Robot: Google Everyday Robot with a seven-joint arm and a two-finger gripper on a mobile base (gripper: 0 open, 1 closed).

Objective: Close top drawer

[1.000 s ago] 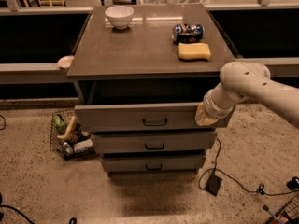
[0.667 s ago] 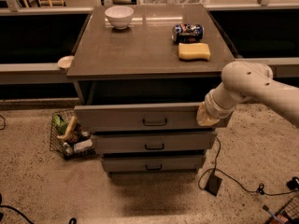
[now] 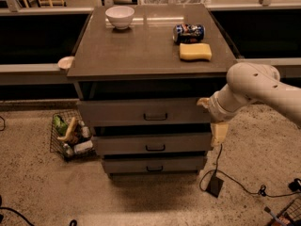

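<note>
Camera view
Top drawer (image 3: 122, 113): directly under the surface (image 3: 141, 55), its front standing out with a dark gap above.
Risk: the gripper (image 3: 211, 119) meets the front's far right end, well away from the handle (image 3: 155, 117). An off-centre push could skew and jam the drawer, or slide off the corner.
Arm (image 3: 256, 86): enters from the right, wrist angled down-left toward that corner.
Gripper state: apart, one pale tip at the corner and the other hanging lower.

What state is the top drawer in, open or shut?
Open. The top drawer front juts past the tabletop edge, with a dark gap showing above it. The gripper is at the drawer front's right end as seen.
</note>
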